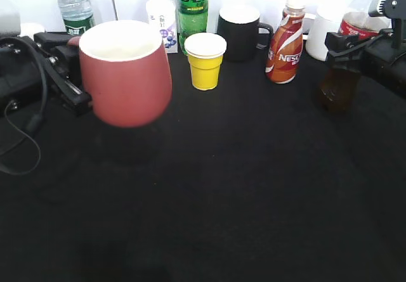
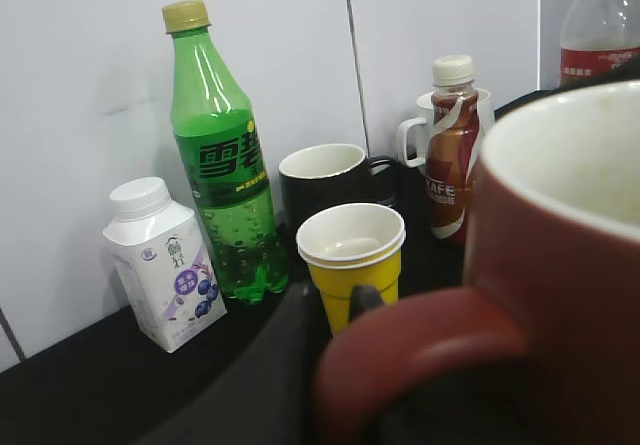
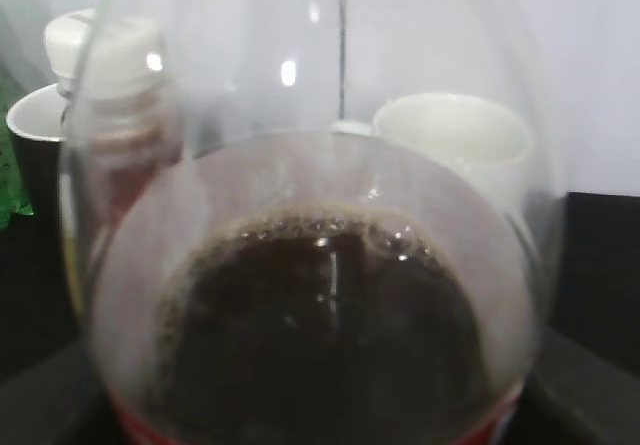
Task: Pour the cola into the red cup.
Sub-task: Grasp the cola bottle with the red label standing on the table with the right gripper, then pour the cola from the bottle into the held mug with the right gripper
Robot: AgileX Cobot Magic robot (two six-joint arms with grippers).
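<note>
The red cup [image 1: 127,73] is a squat brick-red mug with a white, empty inside. It is upright at the left, well above the black table. My left gripper [image 1: 75,93] is shut on its handle; the left wrist view shows the cup [image 2: 570,235] close up, with my black fingers [image 2: 335,315] on either side of the handle. The cola [image 1: 336,85] is at the far right, its red label near the top edge. My right gripper [image 1: 353,44] is clamped round it. In the right wrist view the cola [image 3: 320,315] fills the frame and hides the jaws.
Along the back wall stand a water bottle [image 1: 75,6], a white milk carton [image 1: 162,19], a green soda bottle [image 1: 192,6], a black mug [image 1: 240,32], a Nescafe bottle [image 1: 285,41] and a white mug [image 1: 319,38]. A yellow paper cup [image 1: 205,60] stands in front of them.
</note>
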